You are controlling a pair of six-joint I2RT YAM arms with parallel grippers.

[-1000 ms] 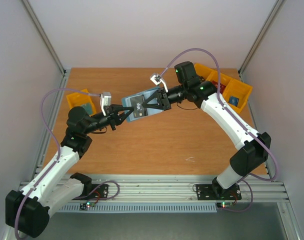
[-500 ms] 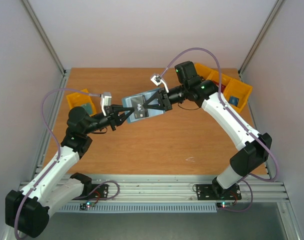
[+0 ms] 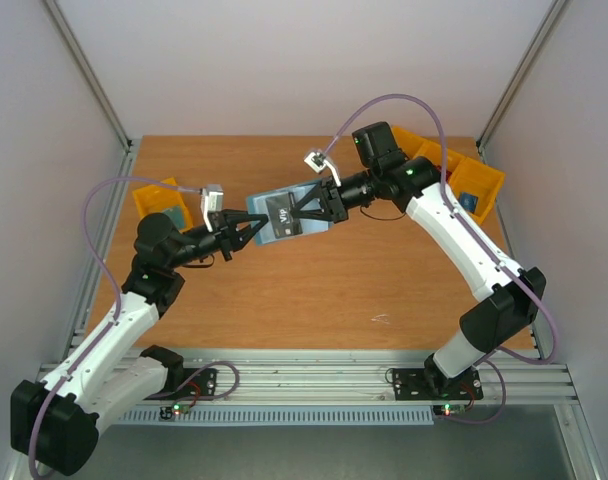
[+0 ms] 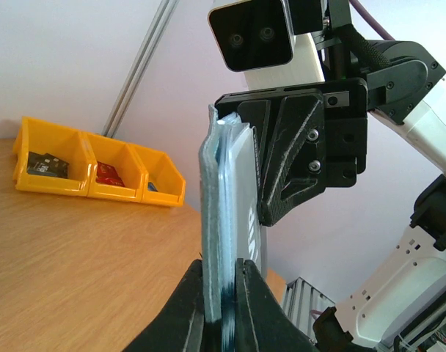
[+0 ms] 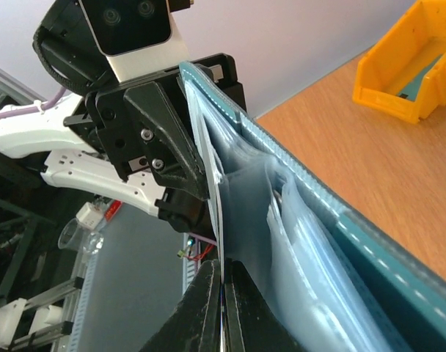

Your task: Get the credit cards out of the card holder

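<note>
Jaws of the left gripper (image 3: 250, 228) clamp one teal wallet (image 3: 309, 222) by its edge, in the air above the surface (image 3: 314, 290). Jaws of the right gripper (image 3: 304, 207) pinch one dark card (image 3: 276, 211) seated in the wallet. Both arms extend inward and meet mid-air. White print on the card reads VIP.

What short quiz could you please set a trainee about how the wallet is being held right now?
1. True or false: the card holder lies flat on the table.
2. What is the left gripper clamped on? A: a yellow bin. B: the card holder's edge. C: a cable.
3. Which arm pinches the dark card that sits in the card holder?

Key: 1 false, it is held upright in the air between both arms. 2 B. 3 the right gripper.
</note>
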